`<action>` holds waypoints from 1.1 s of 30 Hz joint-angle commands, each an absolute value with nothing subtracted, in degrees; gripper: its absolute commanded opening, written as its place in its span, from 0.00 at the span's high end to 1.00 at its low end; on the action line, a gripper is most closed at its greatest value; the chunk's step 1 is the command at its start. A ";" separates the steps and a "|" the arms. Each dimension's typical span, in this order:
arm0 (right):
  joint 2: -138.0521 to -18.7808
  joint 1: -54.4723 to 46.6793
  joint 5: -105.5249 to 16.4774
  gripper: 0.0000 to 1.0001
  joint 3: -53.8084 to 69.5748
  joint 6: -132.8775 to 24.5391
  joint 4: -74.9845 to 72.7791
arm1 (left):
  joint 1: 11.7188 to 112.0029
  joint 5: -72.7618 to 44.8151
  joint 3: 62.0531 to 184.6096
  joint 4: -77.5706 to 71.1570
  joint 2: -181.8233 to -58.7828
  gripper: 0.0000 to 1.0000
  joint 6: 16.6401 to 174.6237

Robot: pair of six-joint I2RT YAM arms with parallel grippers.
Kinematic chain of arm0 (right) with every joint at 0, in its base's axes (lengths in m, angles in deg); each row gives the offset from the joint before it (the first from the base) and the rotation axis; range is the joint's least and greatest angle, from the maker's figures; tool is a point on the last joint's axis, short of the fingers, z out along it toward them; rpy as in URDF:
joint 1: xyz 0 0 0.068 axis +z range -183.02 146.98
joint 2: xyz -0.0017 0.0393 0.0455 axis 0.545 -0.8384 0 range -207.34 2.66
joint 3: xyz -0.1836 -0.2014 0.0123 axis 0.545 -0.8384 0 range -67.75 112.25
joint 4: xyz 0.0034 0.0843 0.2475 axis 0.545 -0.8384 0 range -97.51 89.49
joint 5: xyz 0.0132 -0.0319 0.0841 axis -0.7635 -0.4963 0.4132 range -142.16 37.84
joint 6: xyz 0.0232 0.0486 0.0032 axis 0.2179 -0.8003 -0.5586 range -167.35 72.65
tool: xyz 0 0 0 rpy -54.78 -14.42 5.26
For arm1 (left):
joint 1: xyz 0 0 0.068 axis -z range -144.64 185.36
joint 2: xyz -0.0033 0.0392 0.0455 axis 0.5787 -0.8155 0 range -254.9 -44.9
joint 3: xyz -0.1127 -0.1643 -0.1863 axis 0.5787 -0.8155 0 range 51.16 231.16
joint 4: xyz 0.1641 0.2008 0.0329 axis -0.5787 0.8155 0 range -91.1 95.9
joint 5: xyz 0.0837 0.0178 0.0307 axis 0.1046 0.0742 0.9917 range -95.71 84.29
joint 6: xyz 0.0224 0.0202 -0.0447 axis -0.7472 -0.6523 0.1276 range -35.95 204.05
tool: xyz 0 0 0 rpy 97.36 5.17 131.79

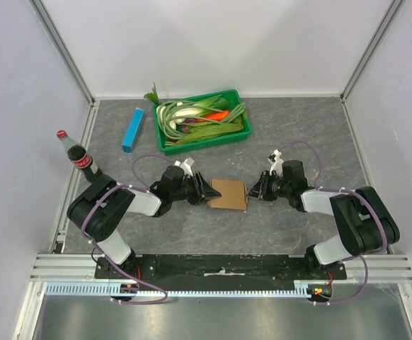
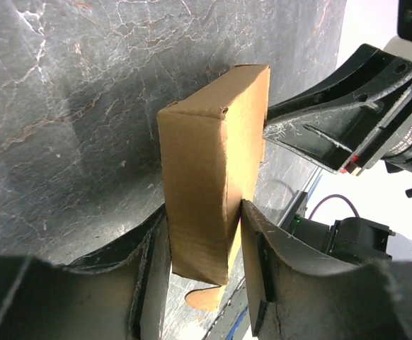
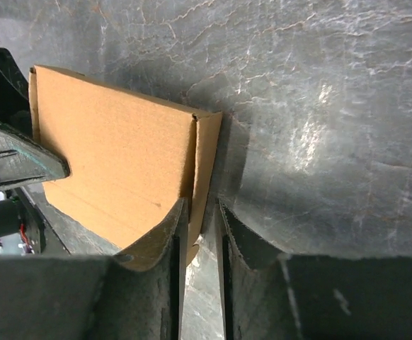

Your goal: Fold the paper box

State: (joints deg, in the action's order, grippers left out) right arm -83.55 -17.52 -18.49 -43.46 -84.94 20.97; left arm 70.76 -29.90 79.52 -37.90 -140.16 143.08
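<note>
**A:** Where is the paper box at this moment?

**B:** It is on the grey worktop, near the middle and between the two arms. Seen from the box, the left gripper reaches in from 9 o'clock and the right gripper from 3 o'clock.

**A:** Does the left gripper hold it?

**B:** Yes, it looks so. In the left wrist view its jaws stand about half apart. The folded brown cardboard sits between the two fingers, and both of them touch it.

**A:** And the right one?

**B:** Its jaws are almost together. In the right wrist view the fingers stand slightly open around a narrow folded strip at the 3 o'clock edge of the box. The broad panel spreads away from that strip toward 9 o'clock, where one finger of the left gripper lies on it.

**A:** What is farther back?

**B:** At about 10 o'clock a dark bottle with a red cap stands upright, just behind the left arm and near the side wall. Farther, at 11 o'clock, a slim blue box lies flat. At 12 o'clock, close to the back wall, is a green tray full of vegetables, mostly green stalks with something orange. All three are well apart from the paper box.
</note>
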 commanded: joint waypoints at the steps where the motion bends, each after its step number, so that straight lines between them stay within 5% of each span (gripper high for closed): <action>1: -77.60 -14.31 -26.03 0.65 -38.93 -78.83 6.55 | 70.69 -32.34 81.13 -35.40 -136.41 0.53 145.67; 6: -64.34 -5.55 -33.52 0.23 -32.96 -74.52 -6.99 | 68.94 -34.27 82.54 -24.14 -133.23 0.55 145.13; 9: -61.41 3.23 -39.93 0.13 -29.97 -68.83 -12.00 | 67.62 -37.43 84.11 -17.84 -132.26 0.61 146.89; 15: -62.29 28.70 -72.64 0.10 -23.29 -60.64 -19.66 | 63.85 -47.18 82.03 -12.88 -130.33 0.60 158.04; 20: -68.67 44.02 -88.53 0.10 -18.28 -53.96 -19.75 | 62.17 -56.06 79.20 -13.06 -129.36 0.60 164.38; 33: -79.25 49.24 -101.64 0.19 -19.94 -43.40 -10.88 | 59.18 -62.75 77.71 -10.50 -127.78 0.57 165.79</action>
